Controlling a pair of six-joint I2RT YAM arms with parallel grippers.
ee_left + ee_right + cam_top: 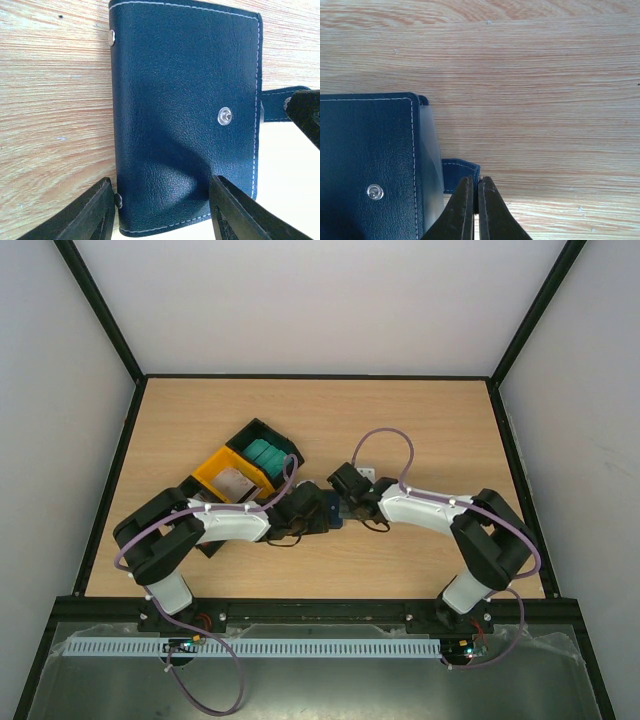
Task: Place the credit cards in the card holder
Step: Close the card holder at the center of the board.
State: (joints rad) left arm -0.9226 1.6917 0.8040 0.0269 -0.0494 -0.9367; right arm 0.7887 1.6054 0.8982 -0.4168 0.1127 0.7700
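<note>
Right end effector pinches card holder, cropped.

The dark navy card holder lies closed on the pale wood surface, filling the lower left corner. It has white stitching along its edge and a metal stud on its cover. Its snap tab sticks out to the right. The right hand has its dark fingers pressed together, pinching the tab's end.
</note>
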